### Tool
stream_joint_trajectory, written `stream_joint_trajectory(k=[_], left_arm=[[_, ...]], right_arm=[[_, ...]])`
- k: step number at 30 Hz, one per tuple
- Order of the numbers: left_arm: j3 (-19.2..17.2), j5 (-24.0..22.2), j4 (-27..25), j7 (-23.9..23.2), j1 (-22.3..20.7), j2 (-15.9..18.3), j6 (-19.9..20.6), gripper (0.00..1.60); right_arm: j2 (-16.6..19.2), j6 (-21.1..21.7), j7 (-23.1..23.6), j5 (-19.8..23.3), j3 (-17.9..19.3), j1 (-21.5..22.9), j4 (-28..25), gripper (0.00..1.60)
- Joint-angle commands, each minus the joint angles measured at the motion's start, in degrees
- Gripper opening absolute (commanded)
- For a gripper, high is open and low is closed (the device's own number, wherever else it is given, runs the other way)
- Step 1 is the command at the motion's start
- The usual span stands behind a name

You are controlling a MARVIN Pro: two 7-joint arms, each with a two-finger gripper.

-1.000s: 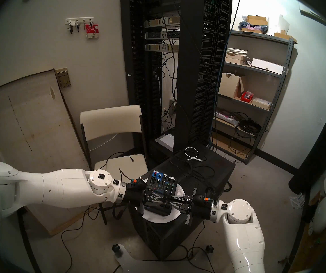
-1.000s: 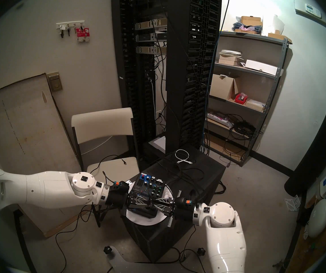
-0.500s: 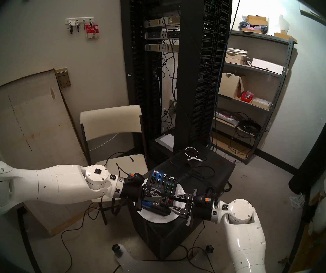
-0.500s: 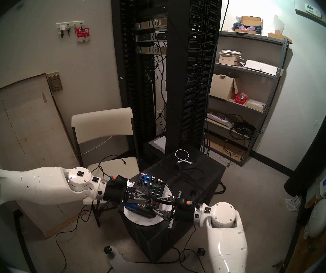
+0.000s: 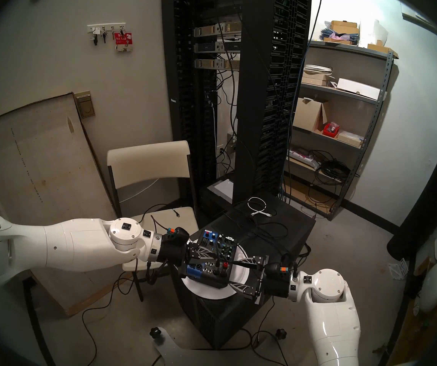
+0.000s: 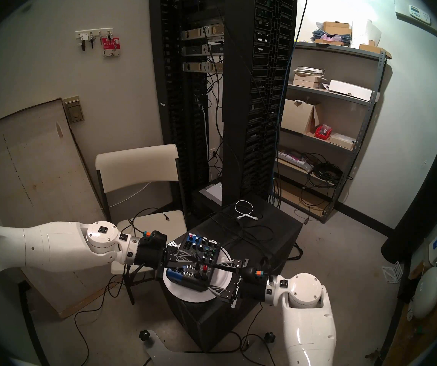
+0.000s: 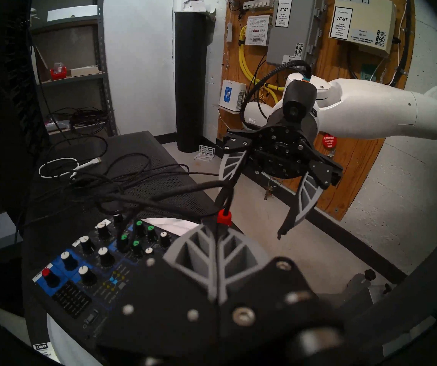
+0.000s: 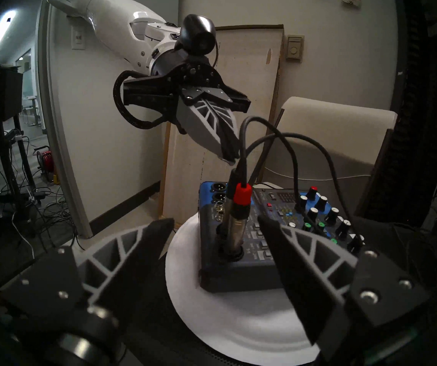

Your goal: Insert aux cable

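Observation:
A black-and-blue audio mixer (image 5: pixel 207 242) sits on a white paper plate (image 5: pixel 238 274) on top of a black cabinet (image 5: pixel 288 225). The aux cable's plug with the red band (image 8: pixel 242 195) stands upright in a jack at the mixer's near end (image 5: pixel 224 265). A black plug with no red band (image 8: pixel 230 178) stands right beside it. My right gripper (image 8: pixel 215 220) is open and empty, with the plug ahead between its spread fingers, apart from them. My left gripper (image 7: pixel 216 225) is shut and holds nothing, hovering over the mixer's left side (image 5: pixel 213 255), just clear of the plugs.
Black cables (image 5: pixel 265 230) and a white coiled cable (image 5: pixel 258 207) lie on the cabinet behind the mixer. A cream folding chair (image 5: pixel 148 162) stands at the left and a tall server rack (image 5: pixel 254 93) behind. A shelf unit (image 5: pixel 344 119) is at the right.
My right gripper opened off the red-banded plug and drew back to the right. My left gripper drew back to the left and farther along the mixer, uncovering the jacks at its near end.

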Motion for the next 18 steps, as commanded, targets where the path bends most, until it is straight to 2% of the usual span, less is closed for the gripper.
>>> stream_joint_trajectory(k=[1,18], left_arm=[[-1.3,-0.6,0.6,0.1,-1.2,0.2,-0.4,0.00],[-2.3,-1.6,2.4,0.3,-1.9,0.9,-0.8,0.00]], right_arm=[[-0.3,-0.4,-0.5,0.7,0.6,1.0,-1.5,1.27],[0.7,-0.4,-1.5,0.3,4.1,2.5,-1.0,1.27]])
